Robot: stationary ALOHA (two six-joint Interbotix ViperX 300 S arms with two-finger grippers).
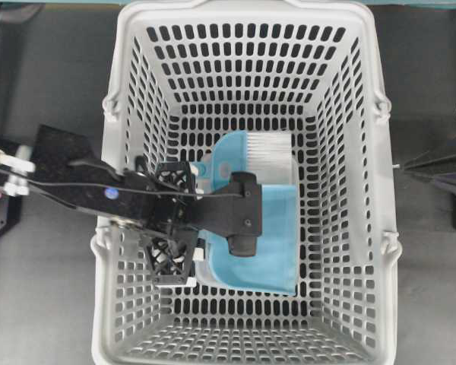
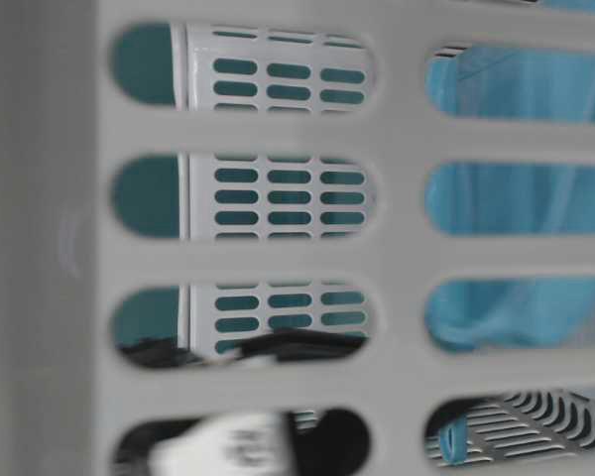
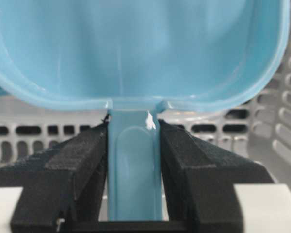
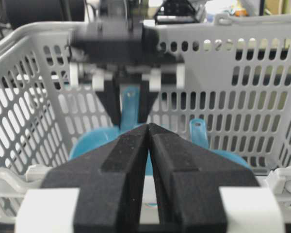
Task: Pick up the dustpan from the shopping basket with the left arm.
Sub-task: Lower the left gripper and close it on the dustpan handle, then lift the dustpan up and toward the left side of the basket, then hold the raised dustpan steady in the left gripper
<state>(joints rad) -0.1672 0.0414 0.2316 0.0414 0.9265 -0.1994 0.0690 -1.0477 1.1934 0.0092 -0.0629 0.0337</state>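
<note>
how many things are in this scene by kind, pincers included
shopping basket: 1
dustpan: 1
brush: 1
pincers: 2, the left pincer shut on the dustpan's handle, the right pincer shut on nothing outside the basket
clear plastic container: 1
total: 6

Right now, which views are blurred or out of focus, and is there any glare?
Table-level view: the shopping basket wall fills the frame, soft and blurred. Left wrist view: mostly sharp, with a small glare spot on the dustpan handle between the left gripper's fingers. Right wrist view: the right gripper is sharp, the left one behind it smeared. Overhead view: evenly lit, crisp.
</note>
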